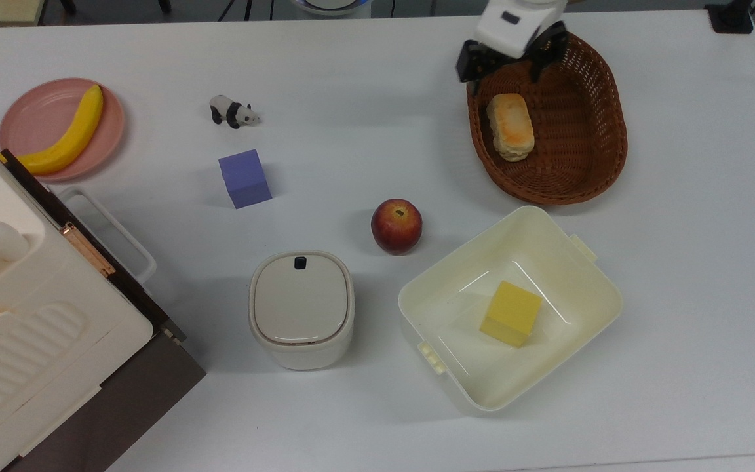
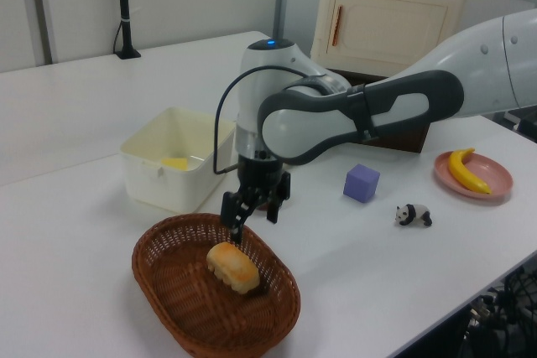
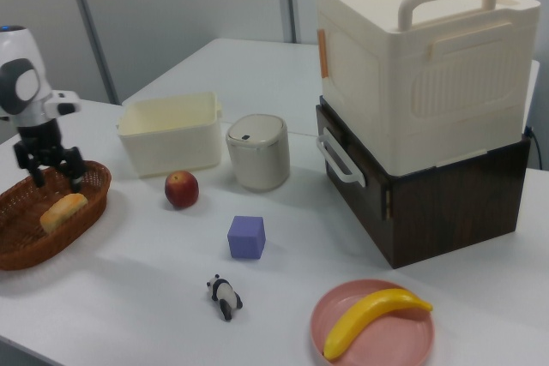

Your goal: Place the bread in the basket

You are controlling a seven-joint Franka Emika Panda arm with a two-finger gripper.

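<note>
Top view, bread point(image 1: 510, 126) lying loose in the basket point(image 1: 584, 131), gripper point(image 1: 504, 64) spread wide and empty above the rim

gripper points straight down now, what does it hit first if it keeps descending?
Most likely the basket: the open gripper hangs over its end rim, just off the bread. One finger may land outside on the table; depth is unclear.

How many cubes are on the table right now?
2: a purple cube on the bare tabletop near the panda figure, and a yellow cube inside the cream tub.
</note>
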